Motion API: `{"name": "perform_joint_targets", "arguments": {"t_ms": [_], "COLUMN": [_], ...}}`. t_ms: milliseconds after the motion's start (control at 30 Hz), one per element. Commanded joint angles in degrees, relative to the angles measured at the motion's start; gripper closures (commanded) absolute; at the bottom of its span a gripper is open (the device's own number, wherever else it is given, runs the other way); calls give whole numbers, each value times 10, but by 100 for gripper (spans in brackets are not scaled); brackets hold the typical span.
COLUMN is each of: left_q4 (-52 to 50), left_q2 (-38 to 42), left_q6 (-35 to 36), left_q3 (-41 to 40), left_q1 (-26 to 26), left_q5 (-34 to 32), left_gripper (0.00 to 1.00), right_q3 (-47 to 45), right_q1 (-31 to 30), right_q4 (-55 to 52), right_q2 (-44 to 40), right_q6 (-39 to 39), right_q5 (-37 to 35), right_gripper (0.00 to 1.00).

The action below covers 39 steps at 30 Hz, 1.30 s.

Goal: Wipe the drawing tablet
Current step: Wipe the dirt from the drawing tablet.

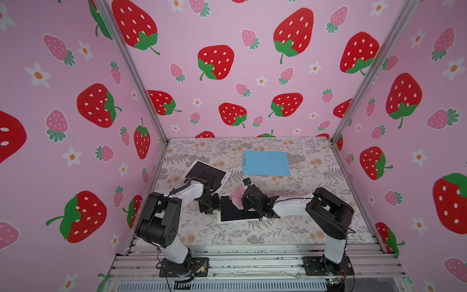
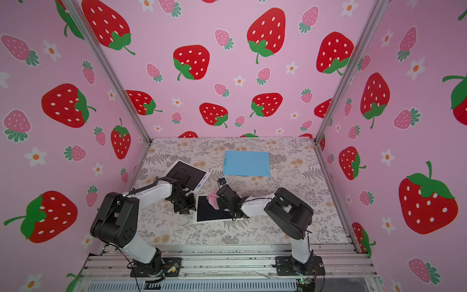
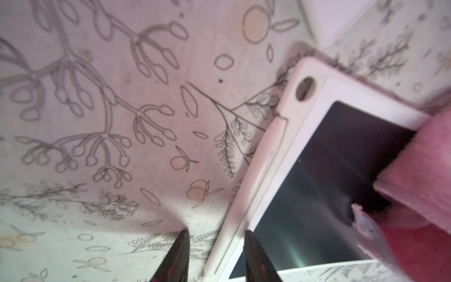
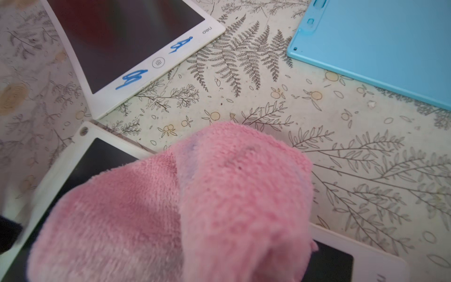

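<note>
A white-framed drawing tablet (image 1: pixel 232 211) (image 2: pixel 209 212) with a black screen lies flat at the table's middle. My right gripper (image 1: pixel 246 202) (image 2: pixel 223 202) is shut on a pink cloth (image 1: pixel 237 196) (image 4: pixel 195 195), which rests on the tablet's far right part. In the right wrist view the cloth hides the jaws and much of the screen (image 4: pixel 102 156). My left gripper (image 1: pixel 211 207) (image 3: pixel 216 234) stands at the tablet's left edge. Its fingers are apart, one over the table and one over the screen (image 3: pixel 305 183), with the white frame between them.
A second white tablet (image 1: pixel 199 168) (image 4: pixel 122 36) lies tilted at the back left, with blue scribbles (image 4: pixel 131 78) on its frame; the left arm partly covers it. A light blue tablet (image 1: pixel 265 163) (image 4: pixel 378 44) lies at the back centre. Pink strawberry walls close in three sides.
</note>
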<state>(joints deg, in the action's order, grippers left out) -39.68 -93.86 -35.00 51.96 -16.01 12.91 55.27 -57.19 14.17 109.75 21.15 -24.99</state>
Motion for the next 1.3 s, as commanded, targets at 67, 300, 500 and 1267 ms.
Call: {"name": "perform_joint_targets", "arguments": {"t_ms": [67, 300, 500, 1267], "left_q4": [-18, -23, -7, 3], "left_q2": [-34, -55, -69, -75], "left_q6": [-17, -38, -44, -59], "left_q3": [-22, -26, -30, -34], "left_q1": [-9, -9, -11, -24], "left_q5": [-47, -66, -54, -54], "left_gripper": [69, 74, 76, 80], "right_q3": [1, -86, -129, -102], "right_q1": [-16, 7, 25, -23], "right_q4": [17, 4, 2, 8], "right_q2": [43, 33, 6, 13], "right_q6": [-32, 9, 5, -26], "right_q5": [-52, -180, -178, -126], "right_gripper": [99, 100, 100, 100]}}
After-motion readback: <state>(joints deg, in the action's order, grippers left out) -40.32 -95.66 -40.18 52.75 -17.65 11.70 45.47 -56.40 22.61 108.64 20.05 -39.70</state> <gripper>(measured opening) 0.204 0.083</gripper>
